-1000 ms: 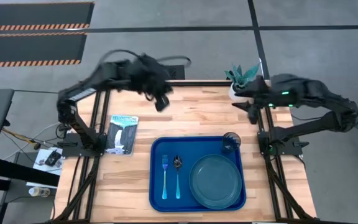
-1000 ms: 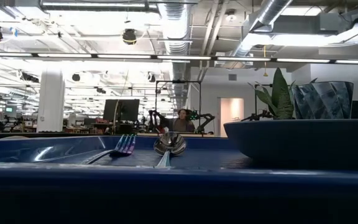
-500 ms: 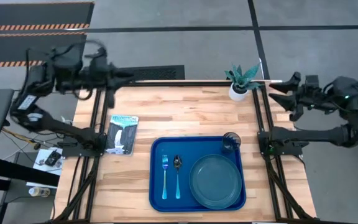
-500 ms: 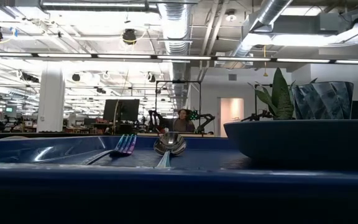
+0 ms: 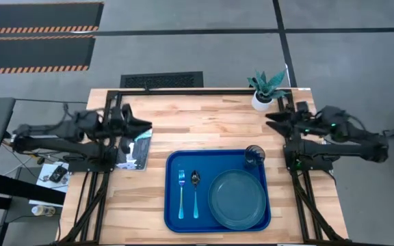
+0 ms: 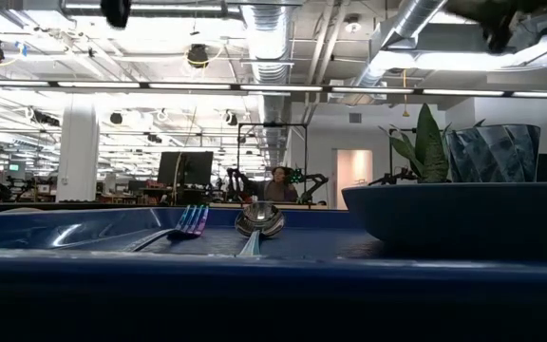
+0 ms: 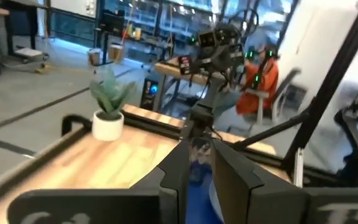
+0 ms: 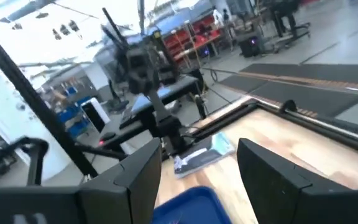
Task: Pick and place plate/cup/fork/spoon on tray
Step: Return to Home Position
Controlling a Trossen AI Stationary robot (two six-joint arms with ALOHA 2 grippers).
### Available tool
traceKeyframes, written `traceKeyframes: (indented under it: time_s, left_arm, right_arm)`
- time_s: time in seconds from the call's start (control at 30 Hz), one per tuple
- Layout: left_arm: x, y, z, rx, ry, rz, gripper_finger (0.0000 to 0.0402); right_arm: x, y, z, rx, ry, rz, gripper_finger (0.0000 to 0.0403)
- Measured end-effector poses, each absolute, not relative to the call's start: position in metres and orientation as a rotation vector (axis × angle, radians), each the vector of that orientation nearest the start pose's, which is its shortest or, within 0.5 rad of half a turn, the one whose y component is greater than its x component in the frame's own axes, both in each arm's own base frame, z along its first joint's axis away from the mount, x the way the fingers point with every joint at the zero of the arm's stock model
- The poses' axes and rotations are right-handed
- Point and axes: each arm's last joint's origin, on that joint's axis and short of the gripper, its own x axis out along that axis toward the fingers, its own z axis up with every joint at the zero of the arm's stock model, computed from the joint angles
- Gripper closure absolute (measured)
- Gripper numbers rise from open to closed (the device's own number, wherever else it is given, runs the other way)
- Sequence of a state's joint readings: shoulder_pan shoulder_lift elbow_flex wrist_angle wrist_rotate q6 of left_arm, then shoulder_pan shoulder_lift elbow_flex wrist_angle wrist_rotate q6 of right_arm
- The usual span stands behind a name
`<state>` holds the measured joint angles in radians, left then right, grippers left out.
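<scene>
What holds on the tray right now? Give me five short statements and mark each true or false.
1. The plate lies on the tray. True.
2. The fork lies on the bare wood beside the tray. False: it lies on the tray, next to the spoon.
3. The cup stands in the tray's corner nearest the right arm. True.
4. The right claw is closed on the cup. False: it is open and holds nothing.
5. The left claw hangs near the table's left edge, off the tray. True.

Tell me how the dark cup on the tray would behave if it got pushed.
The cup stands upright at the tray's far right corner, beside the plate. Small and cylindrical, it probably slides on the smooth plastic; a high push could tip it, and then it would likely roll until the raised edge stops it.
</scene>
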<state>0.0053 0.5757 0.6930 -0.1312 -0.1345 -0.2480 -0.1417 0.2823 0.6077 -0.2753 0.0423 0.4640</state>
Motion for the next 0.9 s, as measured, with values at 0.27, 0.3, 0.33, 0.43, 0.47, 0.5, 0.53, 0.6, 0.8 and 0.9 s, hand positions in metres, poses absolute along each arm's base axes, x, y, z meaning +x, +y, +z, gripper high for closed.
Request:
traceKeyframes:
  time_s: [0.27, 0.3, 0.33, 0.43, 0.47, 0.5, 0.53, 0.6, 0.8, 0.9]
  left_arm:
    - [0.110, 0.001, 0.254, -0.408, -0.087, 0.244, 0.0348]
    - [0.106, 0.001, 0.251, -0.412, -0.093, 0.252, 0.0348]
    - [0.101, 0.001, 0.250, -0.414, -0.106, 0.261, 0.0348]
    - [0.086, 0.004, 0.250, -0.413, -0.153, 0.290, 0.0348]
    - [0.080, 0.004, 0.250, -0.408, -0.168, 0.297, 0.0348]
    - [0.075, 0.005, 0.250, -0.402, -0.182, 0.303, 0.0348]
    - [0.070, 0.006, 0.249, -0.398, -0.193, 0.311, 0.0348]
    - [0.065, 0.007, 0.247, -0.394, -0.195, 0.336, 0.0348]
    - [0.074, 0.007, 0.233, -0.409, -0.115, 0.387, 0.0348]
    - [0.077, 0.007, 0.226, -0.440, -0.126, 0.389, 0.0348]
  right_arm:
    - [0.087, -0.017, 0.284, 0.516, -0.119, -0.180, 0.0171]
    - [0.086, -0.018, 0.284, 0.511, -0.126, -0.182, 0.0171]
    - [0.084, -0.018, 0.284, 0.495, -0.133, -0.188, 0.0171]
    - [0.075, -0.020, 0.285, 0.419, -0.158, -0.199, 0.0171]
    - [0.072, -0.020, 0.286, 0.393, -0.172, -0.200, 0.0171]
    - [0.068, -0.019, 0.286, 0.372, -0.178, -0.204, 0.0171]
    - [0.065, -0.019, 0.285, 0.366, -0.179, -0.213, 0.0171]
    - [0.062, -0.020, 0.281, 0.368, -0.197, -0.230, 0.0171]
    - [0.078, -0.027, 0.225, 0.501, -0.305, -0.141, 0.0171]
    - [0.088, -0.030, 0.195, 0.552, -0.355, -0.088, 0.0171]
